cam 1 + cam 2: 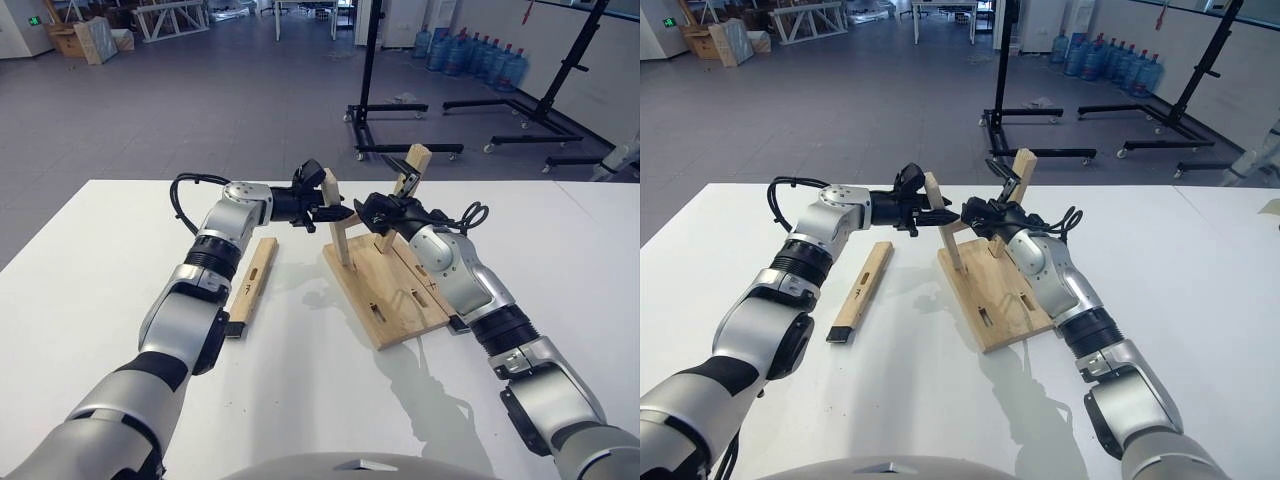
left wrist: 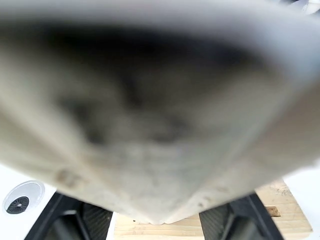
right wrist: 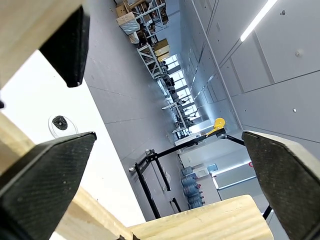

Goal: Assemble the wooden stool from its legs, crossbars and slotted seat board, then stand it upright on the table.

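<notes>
Stool seat board (image 1: pixel 395 325) lies flat in the middle of the white table (image 1: pixel 100 240), slotted face up, between the two arms. Two wooden legs stand up out of it. The near leg (image 1: pixel 342 245) rises from the board's far left corner and leans a little toward the robot's left. The far leg (image 1: pixel 413 160) stands at the board's far edge, toward the right, and tilts away to the right, its top end higher than anything else on the table.

The left gripper (image 1: pixel 338 214) comes in from the left and is clenched on the near leg, about halfway up. In the left wrist view, blurred wood sits close between its two dark pads (image 2: pixel 85 220).

The right gripper (image 1: pixel 365 210) hangs above the board's far edge, just beside the left gripper and between the two legs. In the right wrist view its fingers (image 3: pixel 45 175) stand spread wide apart, released, with pale wood showing low between them. I cannot tell whether either finger touches that wood.

A loose piece (image 1: pixel 252 280), a flat wooden bar with a dark near end, lies on the table to the left of the seat board, apart from it and under the left forearm
</notes>
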